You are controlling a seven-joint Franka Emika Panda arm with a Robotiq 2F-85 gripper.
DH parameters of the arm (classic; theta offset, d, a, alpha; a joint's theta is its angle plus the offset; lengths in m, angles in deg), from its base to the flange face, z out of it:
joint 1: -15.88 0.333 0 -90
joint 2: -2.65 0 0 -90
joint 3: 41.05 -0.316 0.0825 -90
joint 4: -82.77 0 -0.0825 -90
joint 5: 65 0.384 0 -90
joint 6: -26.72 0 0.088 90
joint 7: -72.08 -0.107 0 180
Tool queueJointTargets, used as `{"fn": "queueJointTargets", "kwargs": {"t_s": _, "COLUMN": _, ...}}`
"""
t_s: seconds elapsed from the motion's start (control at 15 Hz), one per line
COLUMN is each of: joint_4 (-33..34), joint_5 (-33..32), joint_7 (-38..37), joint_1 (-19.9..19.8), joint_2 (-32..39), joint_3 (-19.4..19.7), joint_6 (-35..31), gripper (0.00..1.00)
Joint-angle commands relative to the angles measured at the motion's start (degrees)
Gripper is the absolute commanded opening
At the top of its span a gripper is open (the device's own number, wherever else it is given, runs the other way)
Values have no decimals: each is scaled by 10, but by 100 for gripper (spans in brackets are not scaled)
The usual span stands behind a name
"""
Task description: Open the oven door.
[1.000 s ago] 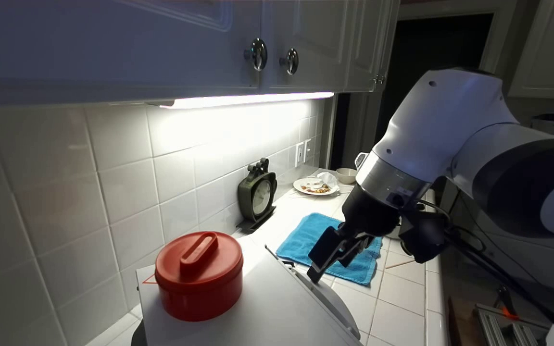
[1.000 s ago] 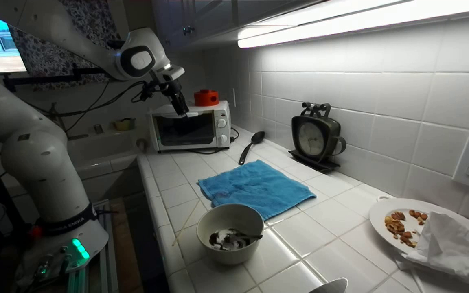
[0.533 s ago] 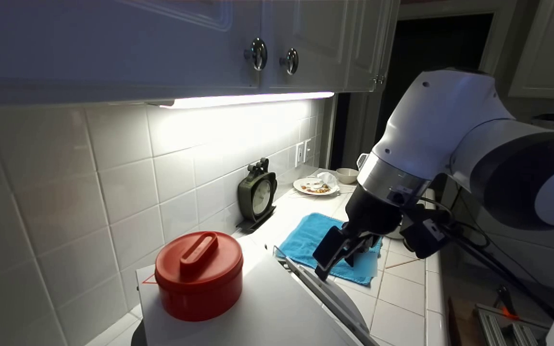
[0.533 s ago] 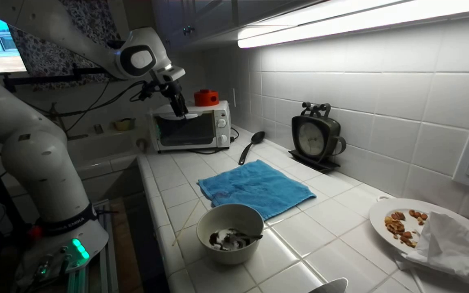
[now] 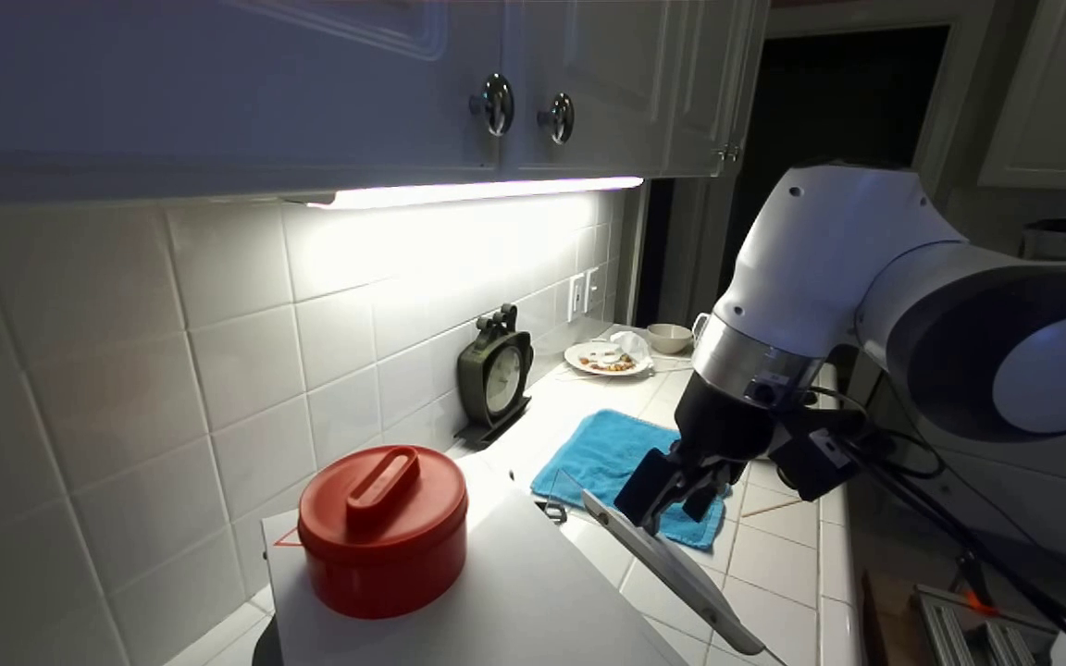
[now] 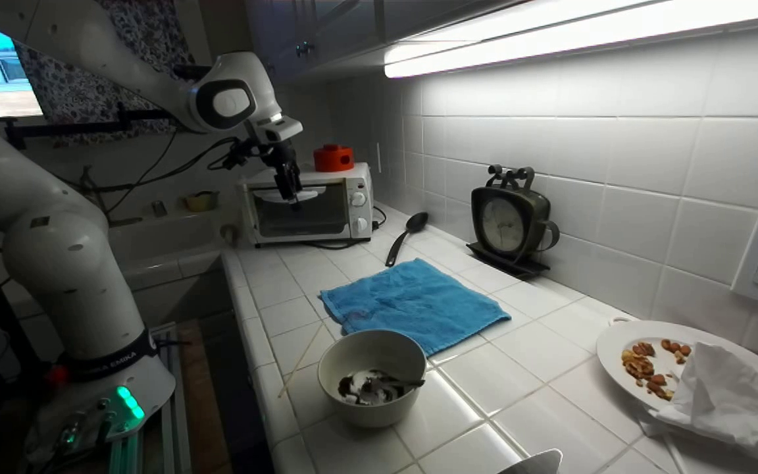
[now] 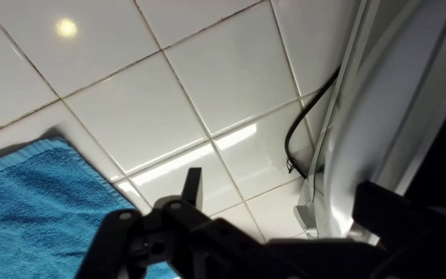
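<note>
Although the wrist view shows my black two-fingered gripper (image 7: 279,184) spread wide, with glossy white tile (image 7: 261,151) visible through the gap, its oven-side fingertip (image 7: 372,205) overlaps the long, pale curved handle (image 7: 356,147); I cannot confirm contact. I locate the flat pale oven door (image 5: 676,573) at the front of the white box-shaped toaster oven (image 5: 533,601), tilted outward and standing ajar. The door's upper edge, seen in an exterior view, lies just beside my fingertips. I record a round red lidded container (image 5: 385,564) on the oven's top and a blue cloth towel (image 6: 412,303) on the tile.
</note>
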Motion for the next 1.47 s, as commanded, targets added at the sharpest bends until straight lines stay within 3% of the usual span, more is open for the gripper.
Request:
{"fn": "queueJointTargets", "kwargs": {"t_s": 0.0, "joint_4": -25, "joint_5": 13, "joint_7": 14, "joint_1": 5, "joint_2": -16, "joint_3": 11, "joint_6": 11, "gripper": 100}}
{"fn": "queueJointTargets", "kwargs": {"t_s": 0.6, "joint_4": -52, "joint_5": 14, "joint_7": 21, "joint_1": 1, "joint_2": -28, "joint_3": 29, "joint_6": 18, "gripper": 100}}
{"fn": "queueJointTargets", "kwargs": {"t_s": 1.07, "joint_4": -92, "joint_5": 42, "joint_7": 101, "joint_1": 11, "joint_2": -49, "joint_3": 62, "joint_6": 3, "gripper": 100}}
{"fn": "queueJointTargets", "kwargs": {"t_s": 1.4, "joint_4": -70, "joint_5": 53, "joint_7": 140, "joint_1": 3, "joint_2": -28, "joint_3": 71, "joint_6": 12, "gripper": 100}}
